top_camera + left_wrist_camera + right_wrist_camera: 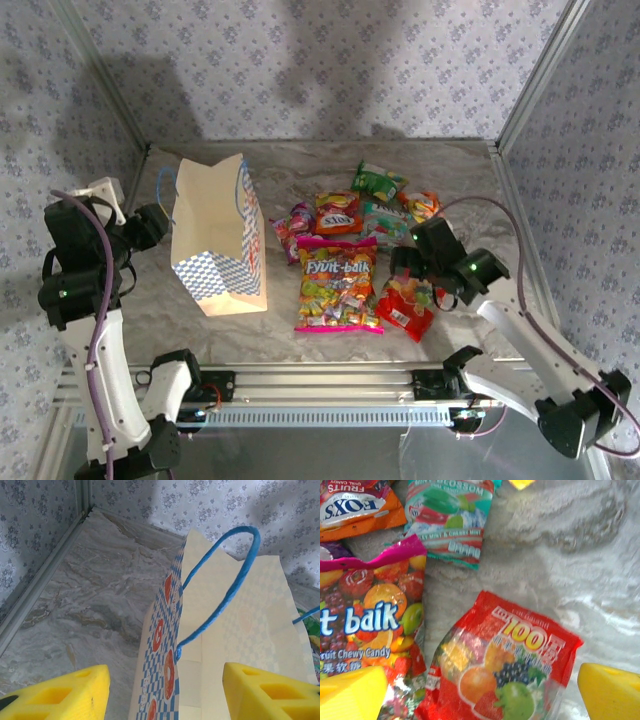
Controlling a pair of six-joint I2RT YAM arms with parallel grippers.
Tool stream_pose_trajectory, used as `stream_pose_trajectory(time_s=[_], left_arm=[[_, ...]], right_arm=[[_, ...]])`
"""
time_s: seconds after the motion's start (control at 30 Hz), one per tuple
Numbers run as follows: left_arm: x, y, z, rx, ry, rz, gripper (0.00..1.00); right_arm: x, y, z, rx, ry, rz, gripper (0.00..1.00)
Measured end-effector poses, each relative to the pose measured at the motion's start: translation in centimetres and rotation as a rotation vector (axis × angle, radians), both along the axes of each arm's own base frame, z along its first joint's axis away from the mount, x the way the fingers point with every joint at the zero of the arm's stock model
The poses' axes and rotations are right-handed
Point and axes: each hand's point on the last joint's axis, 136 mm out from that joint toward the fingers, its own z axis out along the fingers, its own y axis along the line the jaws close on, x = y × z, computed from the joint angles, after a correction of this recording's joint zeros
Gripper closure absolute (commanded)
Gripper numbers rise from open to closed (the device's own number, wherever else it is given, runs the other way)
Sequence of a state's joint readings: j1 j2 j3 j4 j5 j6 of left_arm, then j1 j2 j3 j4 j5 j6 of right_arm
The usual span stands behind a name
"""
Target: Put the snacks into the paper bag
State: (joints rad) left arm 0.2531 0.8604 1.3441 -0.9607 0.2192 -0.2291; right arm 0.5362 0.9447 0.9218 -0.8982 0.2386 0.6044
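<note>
Nearest, at the right, the red packet (pixel 500 675) lies flat under the right gripper (pixel 480 690), whose fingers are spread wide and hold nothing. It looks light, soft and slick, so a pinch across a crimped edge should hold better than the puffy middle. The large pink bag (pixel 340 285) just to its left could snag. Farther off lie the orange packet (pixel 338 212), teal packet (pixel 385 222) and green packet (pixel 377 182). At the left, the thin, easily crushed wall of the paper bag (pixel 240 630) stands just beyond the parted fingers of the left gripper (pixel 165 695), not pinched.

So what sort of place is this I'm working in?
Most likely a purpose-built robot test cell, not a home: a marble-look tabletop boxed in by aluminium frame posts and floral-print wall panels, with a metal mounting rail along the near edge.
</note>
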Motion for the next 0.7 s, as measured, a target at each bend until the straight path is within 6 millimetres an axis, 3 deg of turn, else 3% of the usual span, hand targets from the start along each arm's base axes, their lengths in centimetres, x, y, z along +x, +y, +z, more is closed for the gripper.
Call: stream_pose_trajectory(time_s=[0.27, 0.57, 0.7], left_arm=[[1.3, 0.3, 0.2, 0.001, -0.010, 0.000, 0.39], [1.3, 0.3, 0.1, 0.002, -0.009, 0.000, 0.39], [1.3, 0.3, 0.1, 0.001, -0.009, 0.000, 0.39]], right_arm=[[-3.2, -1.0, -3.3, 0.148, 0.108, -0.120, 0.00], [-7.1, -1.7, -9.4, 0.319, 0.266, -0.297, 0.00], [-7.7, -1.7, -10.5, 0.384, 0.289, -0.347, 0.00]])
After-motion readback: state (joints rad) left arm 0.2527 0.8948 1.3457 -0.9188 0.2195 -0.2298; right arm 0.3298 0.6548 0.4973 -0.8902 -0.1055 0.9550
